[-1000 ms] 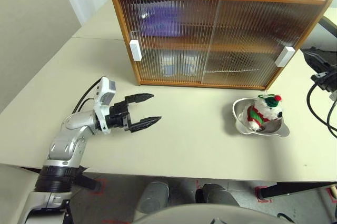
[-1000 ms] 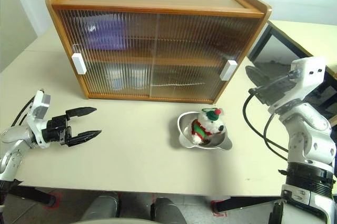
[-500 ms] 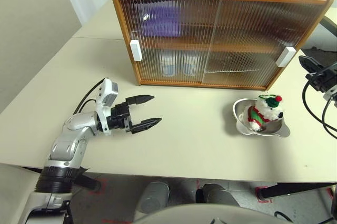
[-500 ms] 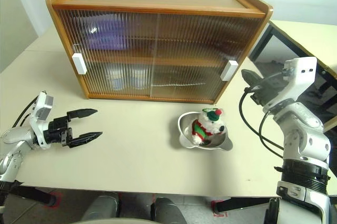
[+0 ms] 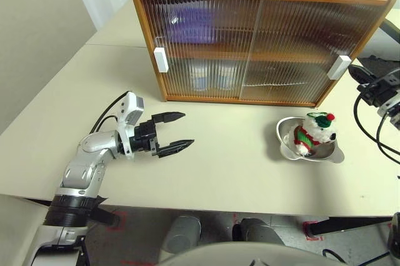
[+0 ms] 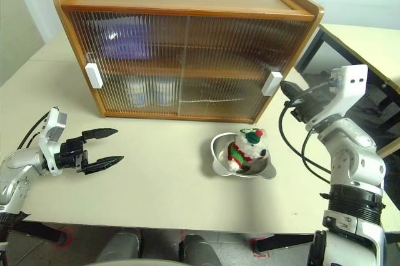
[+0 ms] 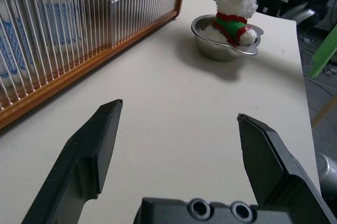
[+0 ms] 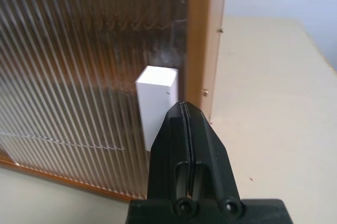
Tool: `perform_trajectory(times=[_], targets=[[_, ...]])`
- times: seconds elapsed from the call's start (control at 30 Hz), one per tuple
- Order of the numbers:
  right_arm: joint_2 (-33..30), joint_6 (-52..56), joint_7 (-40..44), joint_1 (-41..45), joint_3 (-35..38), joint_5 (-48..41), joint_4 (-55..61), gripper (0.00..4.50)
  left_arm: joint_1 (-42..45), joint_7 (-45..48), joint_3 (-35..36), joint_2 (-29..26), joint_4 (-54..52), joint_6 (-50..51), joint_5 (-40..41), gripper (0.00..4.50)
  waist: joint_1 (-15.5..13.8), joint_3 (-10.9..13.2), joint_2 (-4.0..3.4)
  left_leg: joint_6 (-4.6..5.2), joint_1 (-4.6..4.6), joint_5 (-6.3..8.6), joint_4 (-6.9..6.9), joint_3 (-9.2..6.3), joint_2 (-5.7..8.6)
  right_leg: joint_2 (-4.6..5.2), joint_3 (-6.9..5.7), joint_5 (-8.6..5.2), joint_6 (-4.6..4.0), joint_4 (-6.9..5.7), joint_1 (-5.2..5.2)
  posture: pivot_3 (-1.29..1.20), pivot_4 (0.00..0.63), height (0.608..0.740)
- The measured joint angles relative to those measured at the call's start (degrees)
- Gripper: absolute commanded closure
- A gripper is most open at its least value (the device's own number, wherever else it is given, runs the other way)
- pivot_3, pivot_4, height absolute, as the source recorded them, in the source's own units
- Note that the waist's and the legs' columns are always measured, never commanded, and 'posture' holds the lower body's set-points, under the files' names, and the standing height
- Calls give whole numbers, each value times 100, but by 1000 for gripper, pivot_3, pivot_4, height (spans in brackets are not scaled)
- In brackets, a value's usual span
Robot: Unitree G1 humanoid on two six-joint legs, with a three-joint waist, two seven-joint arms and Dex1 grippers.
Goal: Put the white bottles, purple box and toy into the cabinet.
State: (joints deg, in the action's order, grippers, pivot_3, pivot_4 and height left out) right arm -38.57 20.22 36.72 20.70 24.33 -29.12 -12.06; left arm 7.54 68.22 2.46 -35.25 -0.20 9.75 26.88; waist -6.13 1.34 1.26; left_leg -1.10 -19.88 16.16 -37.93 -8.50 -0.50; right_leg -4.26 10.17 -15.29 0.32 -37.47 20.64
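With the toy (image 6: 245, 148) sitting in the steel bowl (image 6: 242, 158) lower right and both doors closed, the right claw (image 6: 289, 88), fingers pressed together, is probably nearing the cabinet's (image 6: 181, 54) right handle (image 8: 156, 104) and should push it squarely sideways, while the left claw (image 5: 172, 132) is gaping empty.

Your wooden cabinet (image 6: 187, 4) stands at the back of the desk with both ribbed sliding doors shut. Behind the left door you can make out the purple box (image 6: 125, 36) on the upper shelf and the two white bottles (image 6: 149, 91) side by side below it. The toy (image 6: 245, 148), a bear, sits upright in the steel bowl, toward the right.
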Motion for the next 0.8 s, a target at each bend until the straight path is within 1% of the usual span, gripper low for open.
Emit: perform_trajectory(times=[0.67, 0.73, 0.8], targets=[[362, 209, 138, 177, -244, -21, 57, 4457, -8, 1, 0, -69, 0, -41, -21, 0, 2, 0, -1, 0, 0, 0, 5, -2, -1, -1, -1, 2, -9, 0, 4, 178, 23, 740], [380, 209, 153, 206, -280, -21, 57, 4457, -8, 1, 0, -69, 0, -41, -21, 0, -3, 0, -1, 0, 0, 0, 5, -5, -1, -1, -1, 17, -36, 0, 4, 181, 23, 740], [392, 211, 159, 215, -293, -21, 57, 4457, -10, 0, 0, -69, -1, -42, -21, 0, -7, 0, -1, 0, -2, 0, 5, -8, -2, 0, -1, 16, -39, 0, 4, 181, 23, 740]])
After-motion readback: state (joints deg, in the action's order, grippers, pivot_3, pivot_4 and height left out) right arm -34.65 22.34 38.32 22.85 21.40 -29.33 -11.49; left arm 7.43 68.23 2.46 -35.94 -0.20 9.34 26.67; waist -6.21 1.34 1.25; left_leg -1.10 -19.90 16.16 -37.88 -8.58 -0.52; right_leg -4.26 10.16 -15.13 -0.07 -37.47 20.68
